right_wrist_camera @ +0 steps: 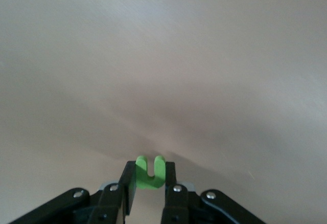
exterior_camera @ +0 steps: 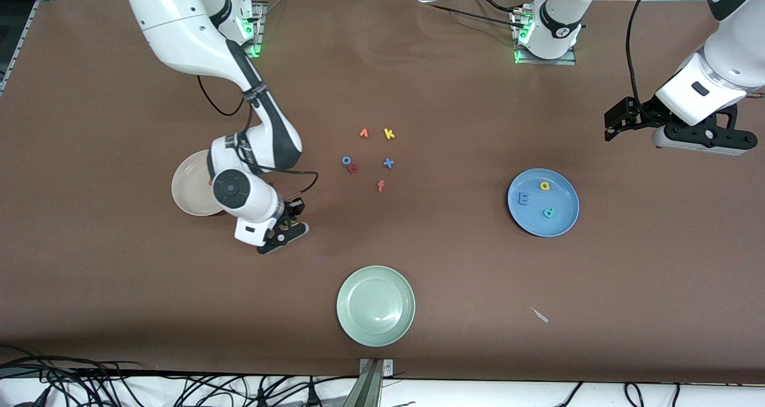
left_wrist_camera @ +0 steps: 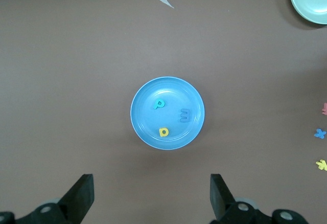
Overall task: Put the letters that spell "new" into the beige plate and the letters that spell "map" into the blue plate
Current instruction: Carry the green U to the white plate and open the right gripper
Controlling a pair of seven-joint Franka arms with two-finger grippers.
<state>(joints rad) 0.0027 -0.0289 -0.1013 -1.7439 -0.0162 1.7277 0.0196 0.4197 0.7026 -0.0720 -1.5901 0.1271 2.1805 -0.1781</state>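
beside the beige plate (exterior_camera: 190, 193), right tool (right_wrist_camera: 149, 187) clamps green n (right_wrist_camera: 150, 173); left tool (left_wrist_camera: 150, 196) waits, fingers apart.

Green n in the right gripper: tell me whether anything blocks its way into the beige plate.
Nothing visible does. The right gripper is shut on the green n, and the beige plate lies right beside it, partly covered by that arm. No letters lie between them.

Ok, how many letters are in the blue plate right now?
3, all in the blue plate toward the left arm's end: blue m, yellow letter, teal letter. None looks hidden.
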